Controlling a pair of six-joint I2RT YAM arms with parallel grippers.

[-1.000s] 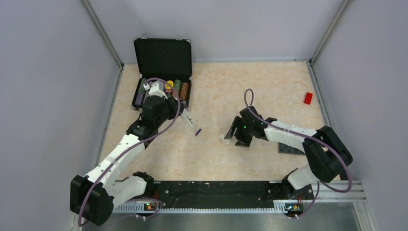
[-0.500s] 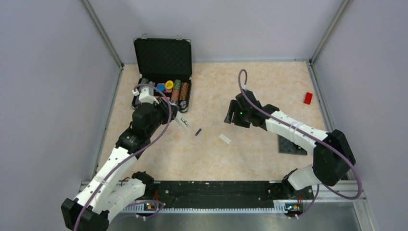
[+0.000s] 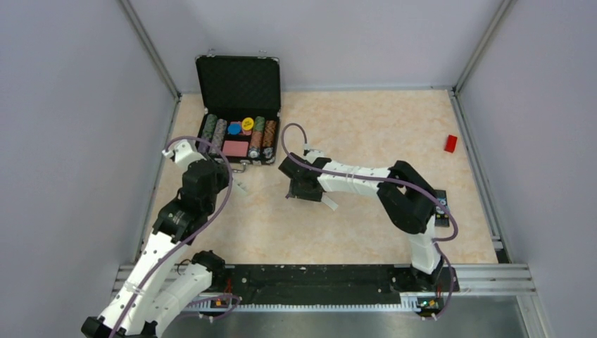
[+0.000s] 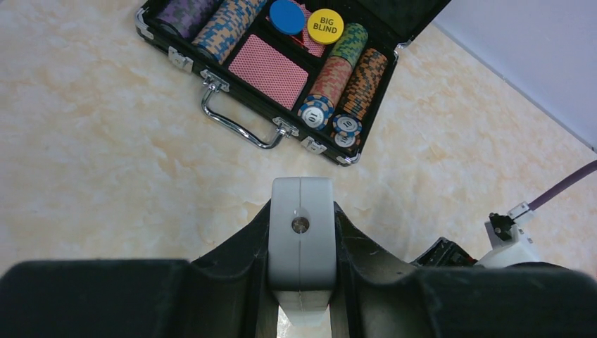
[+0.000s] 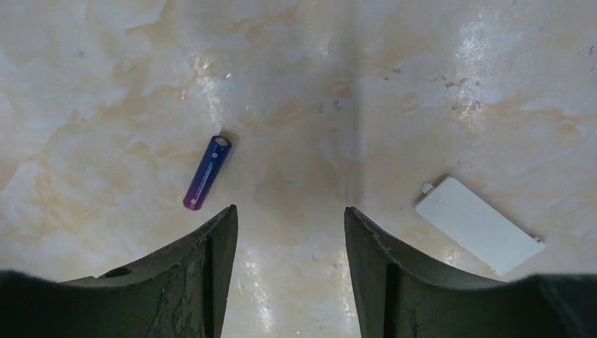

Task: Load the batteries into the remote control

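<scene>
The white remote control [image 4: 301,264] is seen end-on in the left wrist view, clamped between my left gripper [image 4: 301,211] fingers. From above, that left gripper [image 3: 229,179] hovers just in front of the chip case, and a bit of the remote [image 3: 240,187] pokes out to its right. My right gripper [image 3: 299,188] sits at the table's middle, pointing down. In its wrist view the right gripper [image 5: 290,215] stands open over bare table. A dark purple battery [image 5: 207,172] lies just beyond its left finger, untouched.
A flat white cover plate [image 5: 480,224] lies right of the right fingers, also seen from above as the cover plate [image 3: 329,203]. An open black poker chip case [image 3: 239,84] stands at the back left. A red block [image 3: 450,143] lies far right, and a black pad [image 3: 441,211] lies under the right arm.
My right arm has swung left from the cover plate to above the purple battery, jaws narrowing slightly. My left arm has drawn back left and nearer with the remote.
</scene>
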